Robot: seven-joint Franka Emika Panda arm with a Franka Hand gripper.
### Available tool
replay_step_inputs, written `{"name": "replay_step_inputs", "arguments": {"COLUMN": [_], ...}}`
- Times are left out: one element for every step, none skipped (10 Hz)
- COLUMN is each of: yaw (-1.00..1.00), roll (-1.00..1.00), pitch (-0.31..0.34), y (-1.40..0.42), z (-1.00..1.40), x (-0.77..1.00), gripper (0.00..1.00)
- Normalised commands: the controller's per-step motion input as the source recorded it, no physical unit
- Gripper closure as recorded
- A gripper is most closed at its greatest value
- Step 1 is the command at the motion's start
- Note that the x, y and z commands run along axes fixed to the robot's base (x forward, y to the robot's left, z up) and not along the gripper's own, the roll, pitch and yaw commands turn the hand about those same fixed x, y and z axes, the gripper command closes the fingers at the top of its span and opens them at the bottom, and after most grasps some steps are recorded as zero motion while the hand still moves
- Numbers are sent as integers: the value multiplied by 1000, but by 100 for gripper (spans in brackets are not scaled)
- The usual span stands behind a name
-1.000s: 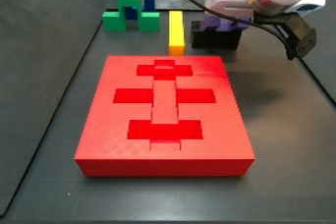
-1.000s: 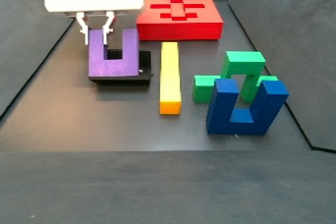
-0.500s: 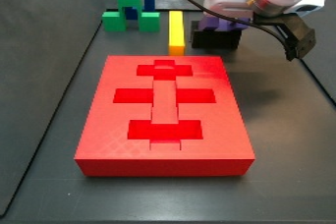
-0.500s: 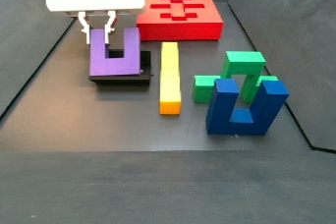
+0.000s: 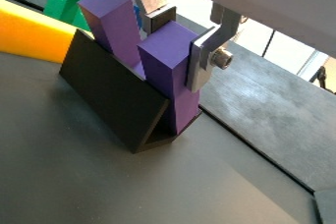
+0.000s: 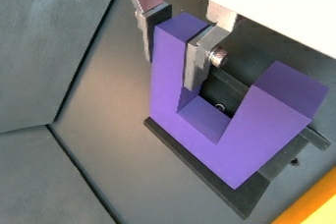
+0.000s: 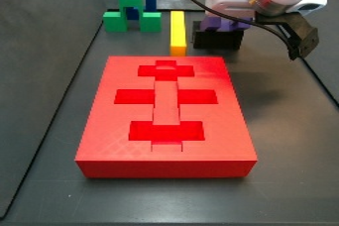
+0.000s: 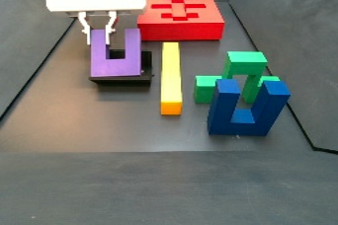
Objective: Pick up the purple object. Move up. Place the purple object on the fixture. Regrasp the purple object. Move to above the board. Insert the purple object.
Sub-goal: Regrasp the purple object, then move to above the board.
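No change from the earlier frames: the hand (image 8: 98, 24) remains above the fixture (image 8: 122, 77), fingers (image 6: 197, 57) clamped on one prong of the upright purple object (image 8: 113, 55), seated on the fixture, near the board (image 8: 184, 15).

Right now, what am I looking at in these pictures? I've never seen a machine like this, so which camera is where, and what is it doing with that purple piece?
This is one robot arm with a two-finger gripper. Two cameras ride on its wrist and look down past the fingers; two stand beside the table.

On the dark table lie the red board with cut-outs, a yellow bar, and green and blue blocks.

The purple object, a U shape, stands prongs up on the black fixture. In both wrist views the silver fingers sit on either side of one prong. They look closed on it, though I cannot be sure they squeeze it.
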Motion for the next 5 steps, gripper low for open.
{"name": "replay_step_inputs", "arguments": {"yaw": [0, 0, 0, 0, 0], "roll": [0, 0, 0, 0, 0], "pitch": [0, 0, 0, 0, 0], "y": [0, 0, 0, 0, 0], "z": [0, 0, 0, 0, 1400], "x": [0, 0, 0, 0, 0], "gripper": [100, 100, 100, 100, 100]}}
